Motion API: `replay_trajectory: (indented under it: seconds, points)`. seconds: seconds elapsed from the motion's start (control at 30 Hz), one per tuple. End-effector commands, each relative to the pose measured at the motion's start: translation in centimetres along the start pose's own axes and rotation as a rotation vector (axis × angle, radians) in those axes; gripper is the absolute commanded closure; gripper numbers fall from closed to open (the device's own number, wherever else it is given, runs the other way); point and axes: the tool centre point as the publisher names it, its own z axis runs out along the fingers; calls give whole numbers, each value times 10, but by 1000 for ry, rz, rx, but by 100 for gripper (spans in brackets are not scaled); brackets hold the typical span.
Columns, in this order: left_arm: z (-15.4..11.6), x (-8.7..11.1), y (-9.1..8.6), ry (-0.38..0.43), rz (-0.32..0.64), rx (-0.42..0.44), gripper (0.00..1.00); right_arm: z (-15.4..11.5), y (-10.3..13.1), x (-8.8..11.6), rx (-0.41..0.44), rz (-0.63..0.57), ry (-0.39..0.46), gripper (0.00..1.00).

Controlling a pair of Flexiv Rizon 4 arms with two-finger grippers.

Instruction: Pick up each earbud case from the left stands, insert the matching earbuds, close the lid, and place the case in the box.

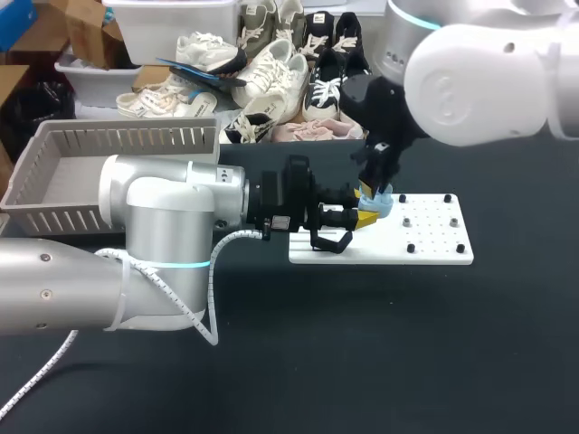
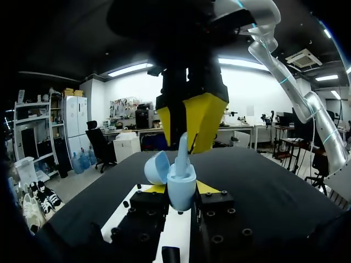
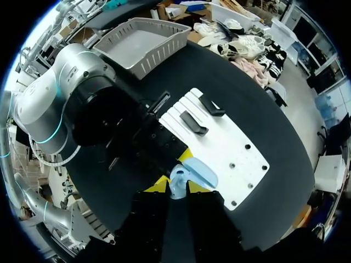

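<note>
Likely light, hard and slippery, the earbud case (image 2: 181, 190) is best held by its lower body. The left gripper (image 1: 369, 215) clasps it there, lid open, above the stand board (image 1: 434, 237). The right gripper (image 2: 187, 137) pinches an earbud (image 2: 182, 153) at the case's mouth, which only the left wrist view shows plainly.

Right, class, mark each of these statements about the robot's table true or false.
1. The case has its lid open. True.
2. The case lies in the basket. False: the left end effector holds it above the white board.
3. The right end effector holds an earbud at the case's opening. True.
4. The basket stands on the white board. False: it stands on the table, apart from the board.
</note>
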Motion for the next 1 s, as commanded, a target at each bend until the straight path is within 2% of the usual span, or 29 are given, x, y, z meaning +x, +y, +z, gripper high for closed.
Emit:
replay_trajectory:
  seconds: [0.03,1.0]
  points:
    - [0,1,0,-3,1,0,100,1,-1,-2,-1,-2,3,100]
    - [0,1,0,-3,1,0,100,4,0,-3,5,0,9,100]
